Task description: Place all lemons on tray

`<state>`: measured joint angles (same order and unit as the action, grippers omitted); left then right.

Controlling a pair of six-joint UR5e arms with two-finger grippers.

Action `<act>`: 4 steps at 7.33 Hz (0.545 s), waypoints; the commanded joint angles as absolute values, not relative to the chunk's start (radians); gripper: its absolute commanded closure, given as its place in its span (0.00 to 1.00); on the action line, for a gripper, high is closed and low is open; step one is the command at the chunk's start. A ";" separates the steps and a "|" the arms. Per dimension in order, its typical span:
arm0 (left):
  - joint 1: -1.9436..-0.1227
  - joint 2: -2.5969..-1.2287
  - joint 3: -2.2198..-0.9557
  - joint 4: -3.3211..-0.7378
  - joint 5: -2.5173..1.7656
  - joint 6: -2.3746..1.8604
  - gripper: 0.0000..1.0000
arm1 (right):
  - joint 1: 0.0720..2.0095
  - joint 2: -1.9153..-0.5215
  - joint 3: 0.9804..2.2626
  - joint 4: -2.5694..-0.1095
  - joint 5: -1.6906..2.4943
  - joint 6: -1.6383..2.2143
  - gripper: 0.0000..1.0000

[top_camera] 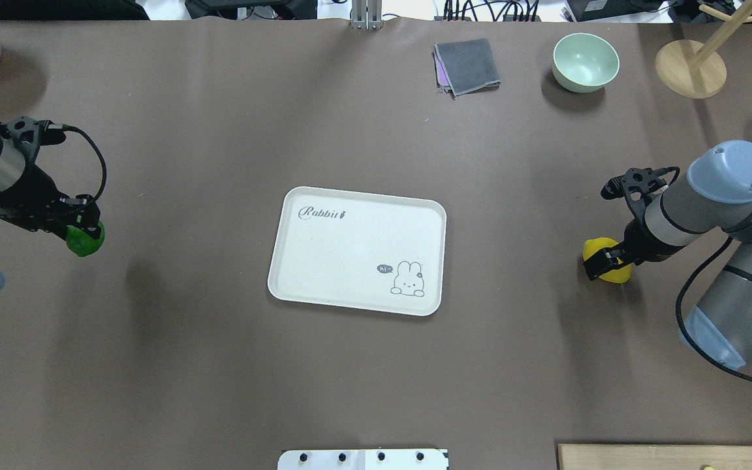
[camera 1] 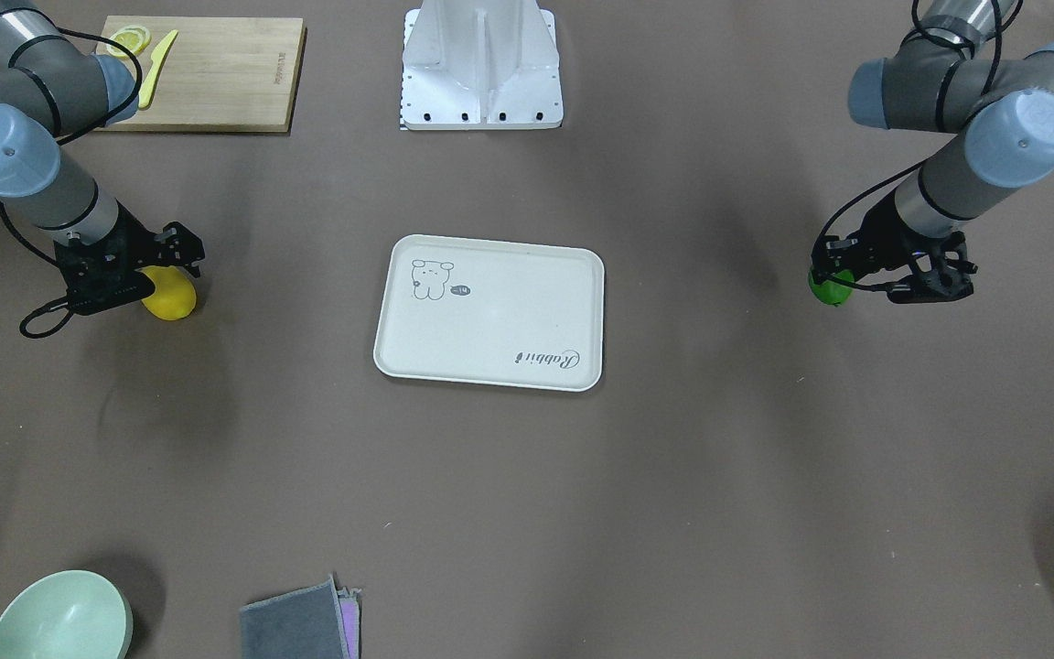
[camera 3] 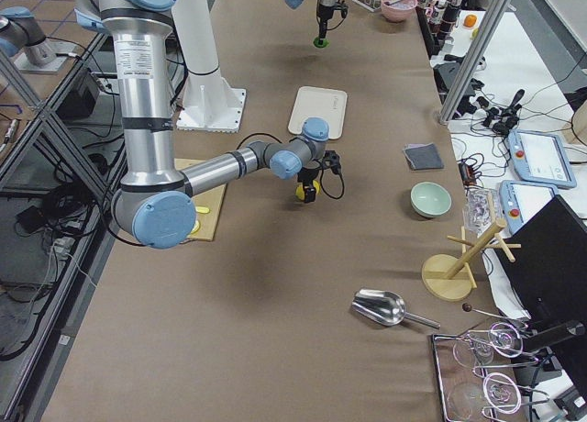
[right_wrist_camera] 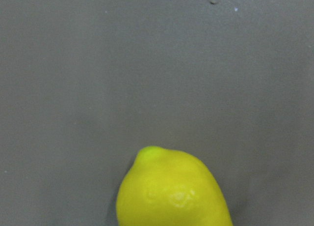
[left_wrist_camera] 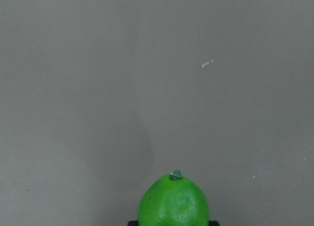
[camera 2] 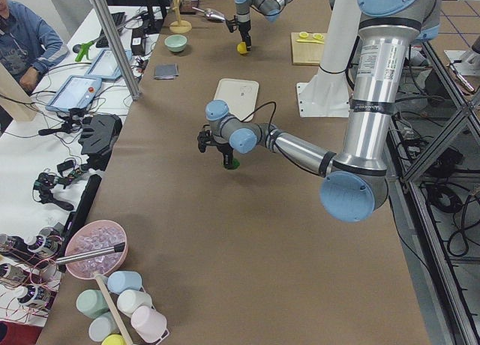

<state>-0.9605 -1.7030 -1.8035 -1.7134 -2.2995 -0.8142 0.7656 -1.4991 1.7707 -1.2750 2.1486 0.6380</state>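
The left claw is gripping the green lemon, its fingers pressing the fruit's sides (only their dark tips are showing in the wrist view), well off to the robot's left of the tray. The right claw is open around the yellow lemon, well off the tray's opposite side. The green lemon is held above the tabletop and the yellow one is resting on it, both outside the tray.
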 commanded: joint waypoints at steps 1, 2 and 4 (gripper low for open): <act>-1.066 -1.768 -1.890 -1.465 -2.338 -0.669 1.00 | 0.764 -1.477 1.756 -1.276 2.149 0.638 0.09; -1.098 -1.852 -1.910 -1.322 -2.338 -0.635 1.00 | 0.770 -1.477 1.759 -1.276 2.155 0.634 0.61; -1.092 -2.039 -1.887 -1.133 -2.335 -0.637 1.00 | 0.810 -1.479 1.775 -1.279 2.170 0.632 1.00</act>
<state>-1.0893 -1.9292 -1.8963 -1.2518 -2.3361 -0.6430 0.7837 -1.4792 1.7656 -1.2769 2.1606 0.6332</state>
